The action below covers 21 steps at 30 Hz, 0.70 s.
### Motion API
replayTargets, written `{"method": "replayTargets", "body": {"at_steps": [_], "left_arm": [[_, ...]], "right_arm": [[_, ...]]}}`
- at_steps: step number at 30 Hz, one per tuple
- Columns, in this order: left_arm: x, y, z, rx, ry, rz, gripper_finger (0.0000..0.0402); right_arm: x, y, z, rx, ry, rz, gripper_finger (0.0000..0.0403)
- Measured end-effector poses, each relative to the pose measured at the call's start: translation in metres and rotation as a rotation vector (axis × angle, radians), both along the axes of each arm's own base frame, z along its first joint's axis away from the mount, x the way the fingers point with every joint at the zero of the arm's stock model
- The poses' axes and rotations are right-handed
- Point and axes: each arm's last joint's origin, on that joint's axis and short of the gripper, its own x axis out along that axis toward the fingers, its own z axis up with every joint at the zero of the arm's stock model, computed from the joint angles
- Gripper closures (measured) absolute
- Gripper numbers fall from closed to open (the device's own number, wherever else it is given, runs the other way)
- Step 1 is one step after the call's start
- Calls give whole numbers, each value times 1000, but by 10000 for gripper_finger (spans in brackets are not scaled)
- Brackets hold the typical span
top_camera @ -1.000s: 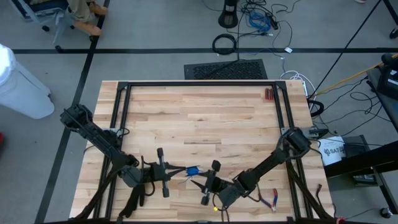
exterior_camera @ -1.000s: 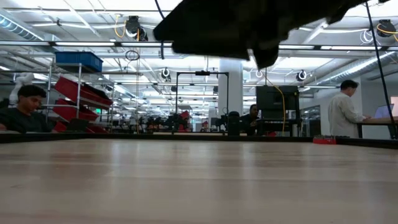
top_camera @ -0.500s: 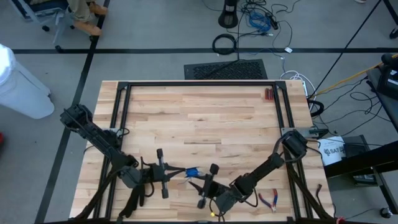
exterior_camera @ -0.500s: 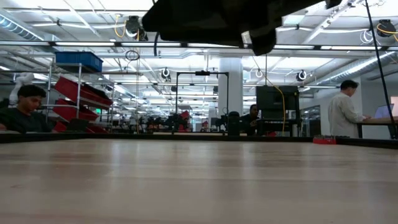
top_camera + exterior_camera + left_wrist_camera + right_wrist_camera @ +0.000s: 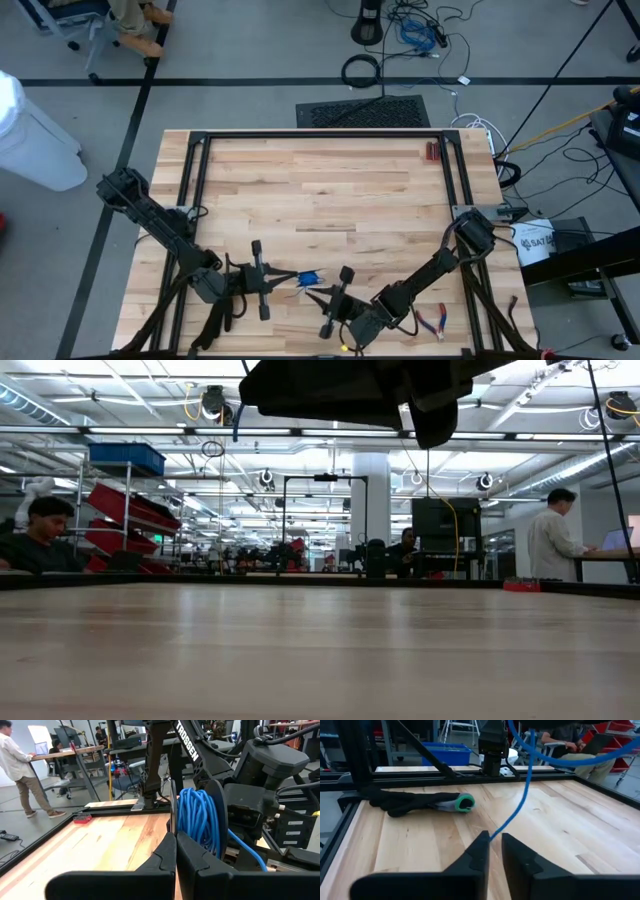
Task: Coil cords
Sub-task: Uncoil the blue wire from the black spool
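The cord (image 5: 196,817) is bright blue, wound into a thick coil between two thin dark discs. It hangs above the table's near edge, seen in the high view as a small blue patch (image 5: 310,277). My left gripper (image 5: 175,845), also (image 5: 268,279), is shut at one disc and points level toward the right. A loose strand (image 5: 520,795) runs from the coil down between the fingertips of my right gripper (image 5: 493,844), also (image 5: 322,296). Those fingers stand a narrow gap apart, one on either side of the strand. My left gripper pinches the rim of the thin dark disc (image 5: 173,820) on the coil's far side between its two fingers. The fingers come level from the table's left. The coil stands on edge, lifted clear of the table. Whether my right gripper touches the strand, I cannot tell.
Red-handled pliers (image 5: 432,322) lie near the right arm's base. A dark glove-like thing with a green end (image 5: 427,801) lies on the wood by the left rail. A small red object (image 5: 432,152) sits at the far right. A black frame (image 5: 320,135) borders the table.
My right gripper's fingers have drawn closer together around the loose strand, staying beside the coil. The left gripper and the coil have kept still.
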Motion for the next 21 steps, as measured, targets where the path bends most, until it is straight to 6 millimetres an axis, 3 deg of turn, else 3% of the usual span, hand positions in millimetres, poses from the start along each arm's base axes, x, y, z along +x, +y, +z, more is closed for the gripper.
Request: {"method": "replayTargets", "body": {"at_steps": [11, 16, 21], "left_arm": [[0, 0, 0, -1, 0, -1, 401], [0, 0, 0, -2, -1, -1, 401], [-1, -2, 0, -1, 0, -8, 401]], "right_arm": [[6, -8, -2, 62, -1, 4, 270], [13, -16, -2, 113, 2, 37, 281], [10, -12, -2, 97, 4, 38, 333]]}}
